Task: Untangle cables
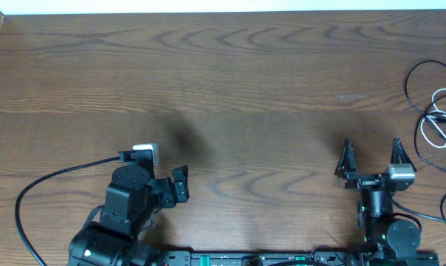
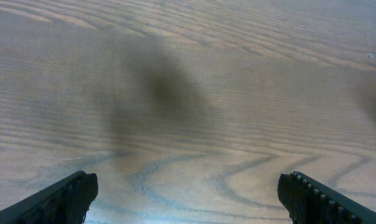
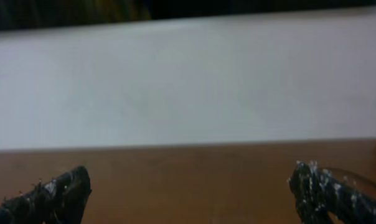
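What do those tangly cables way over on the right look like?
The cables are thin cords, black ones and one white, looped loosely over each other in a small tangle. They lie flat on the wooden table at its right edge, partly cut off by the picture. Only the table touches them.

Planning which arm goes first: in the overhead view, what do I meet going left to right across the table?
left gripper, open → right gripper, open → tangle of black and white cables at the right edge.
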